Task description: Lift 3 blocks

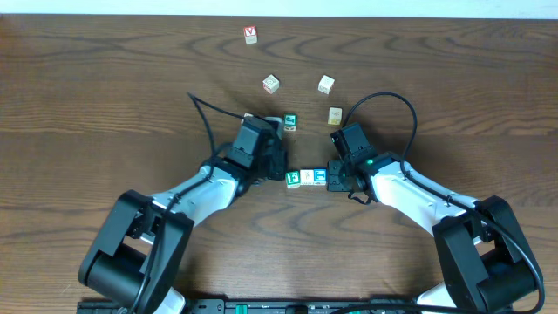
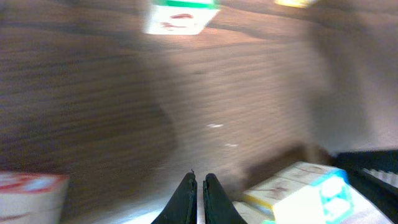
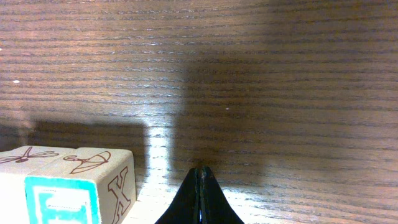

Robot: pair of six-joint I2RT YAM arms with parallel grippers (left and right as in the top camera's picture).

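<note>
Because both claws are pinched shut with nothing between the fingers, any lift here has to come from squeezing, not pinching.

Position: the three blocks lie in a tight row between my arms, face to face. The green-faced block (image 1: pixel 294 179) is at my left end, the cream-faced block (image 1: pixel 307 178) is in the middle, and the blue-faced block (image 1: pixel 319 178) is at my right end. My left claw (image 1: pixel 283 174) sits just beside the green end and my right claw (image 1: pixel 332 177) just beside the blue end. From above each looks close enough to touch. My right wrist view shows a strip of table (image 1: pixel 105 105) between the closed tips and the blue-faced block, so I cannot confirm contact. The row is resting on the wood, not clear of it.

Handling, as I judge it:
- Wooden cubes should be light, rigid and not fragile, so a firm press should not mark them.
- The painted faces look smooth, so they will likely slide against each other.
- Only friction would hold the cream-faced block. If the end pressure goes slack or off-centre, the row may buckle and drop it.

Where to take hold: flat against the outer faces of the two end blocks, low and centred, pushing straight along the row. Both arms should rise at the same rate.

Not mine to touch: the other green-faced cube (image 1: pixel 290 122) further up the table, and the red-lettered cube (image 1: pixel 251 34) at the far edge.
</note>
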